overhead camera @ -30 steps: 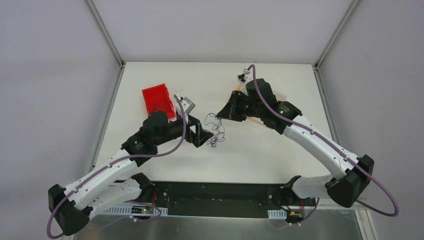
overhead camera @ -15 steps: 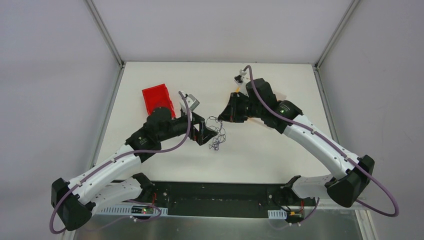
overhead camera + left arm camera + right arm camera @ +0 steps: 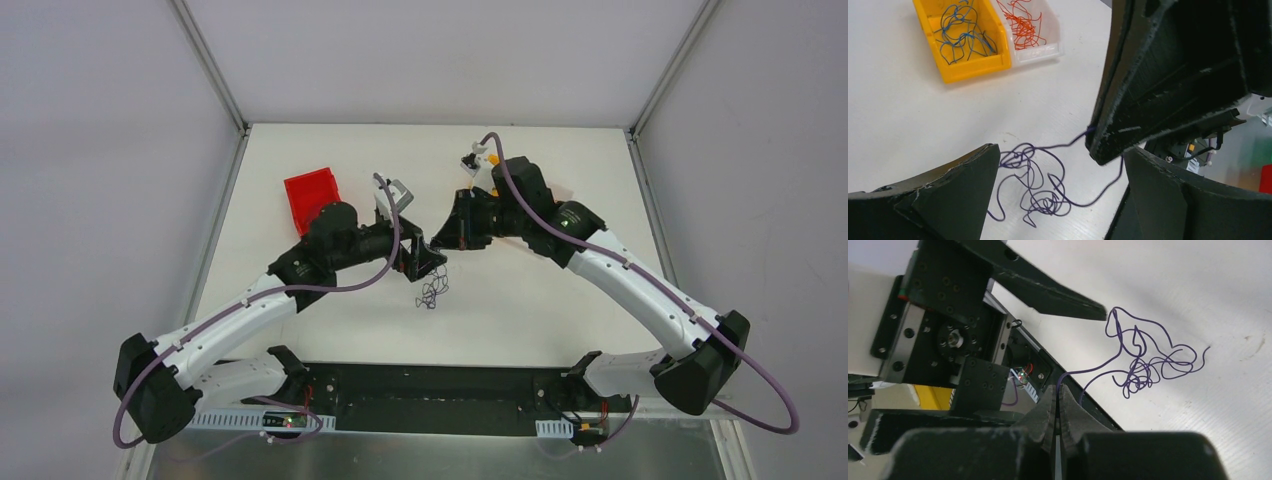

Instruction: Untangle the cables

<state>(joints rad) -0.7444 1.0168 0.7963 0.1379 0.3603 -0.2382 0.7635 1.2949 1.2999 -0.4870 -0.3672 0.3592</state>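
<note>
Pinching one strand of the thin, curly dark-purple cables (image 3: 1044, 203) in the right hand (image 3: 1058, 395), the tangle hanging from it above the white desk (image 3: 908, 115); spreading the left hand (image 3: 1060, 160) wide around it, probably for a second grip.

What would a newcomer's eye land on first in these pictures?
First the tangle of purple cables over mid-table, one strand running up into the shut right gripper. The left gripper hangs wide open right over it. Then the bright bins: a red bin at far left, and a yellow bin of blue wires beside a white bin of orange wires.
</note>
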